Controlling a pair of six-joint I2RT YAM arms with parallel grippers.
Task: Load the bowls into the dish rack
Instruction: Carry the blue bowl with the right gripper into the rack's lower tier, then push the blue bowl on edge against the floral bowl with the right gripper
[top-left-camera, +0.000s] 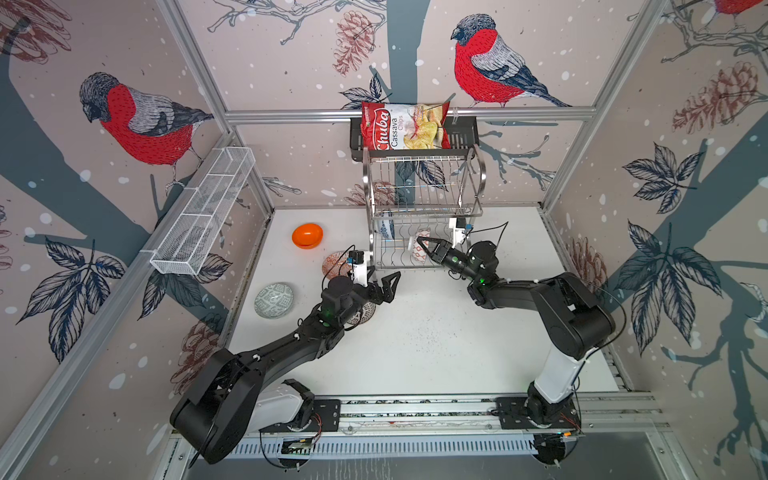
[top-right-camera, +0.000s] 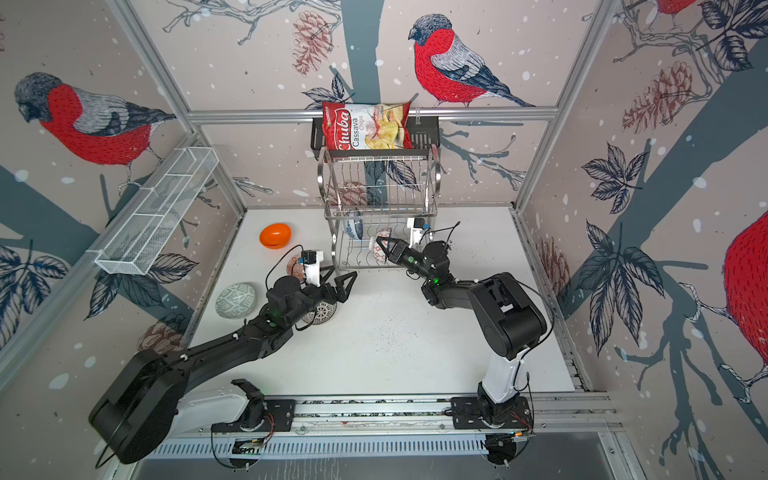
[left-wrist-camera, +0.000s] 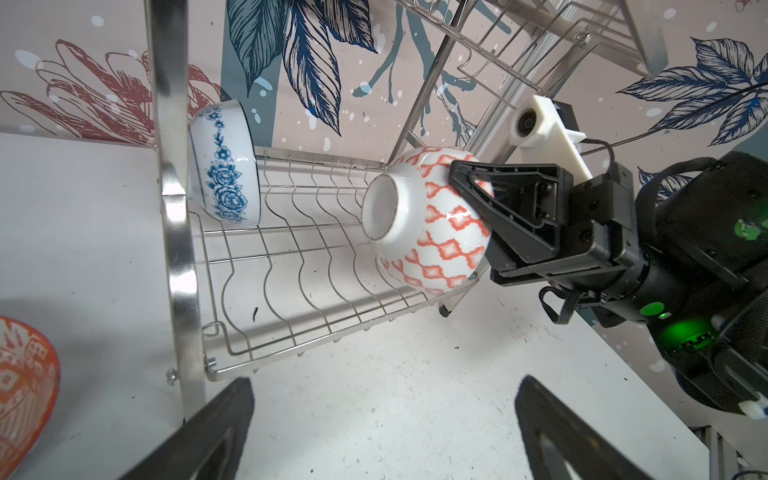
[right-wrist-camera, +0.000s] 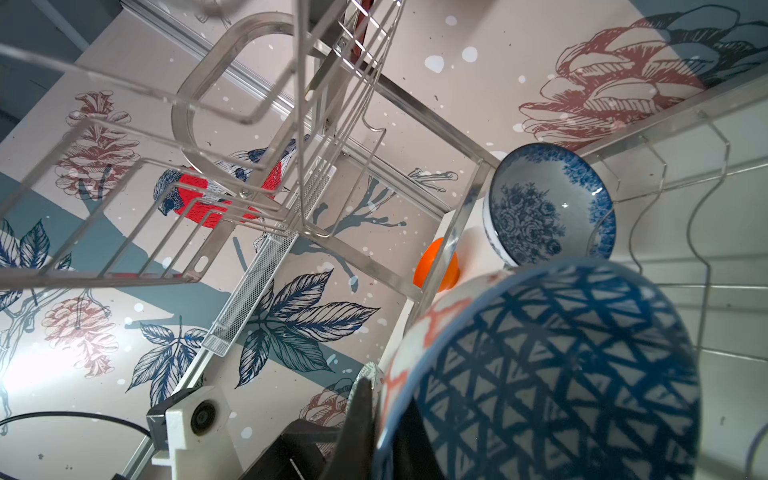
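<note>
Left arm (top-left-camera: 266, 361) outstretched (gripper (top-left-camera: 384, 279) agape)

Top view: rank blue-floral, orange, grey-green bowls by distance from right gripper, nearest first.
1. Blue-floral bowl: dish rack's lower tier, beside the right gripper, which holds the blue-triangle bowl.
2. Orange bowl: on table, left of the rack.
3. Grey-green bowl: table's front-left.

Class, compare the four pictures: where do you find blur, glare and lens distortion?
Both top views: the wide angle splays the wall posts outward. Left wrist view: the held bowl is sharp with small glare spots, the left end effector blurred. Right wrist view: that bowl and the dish rack wires, near the lens, are out of focus.
</note>
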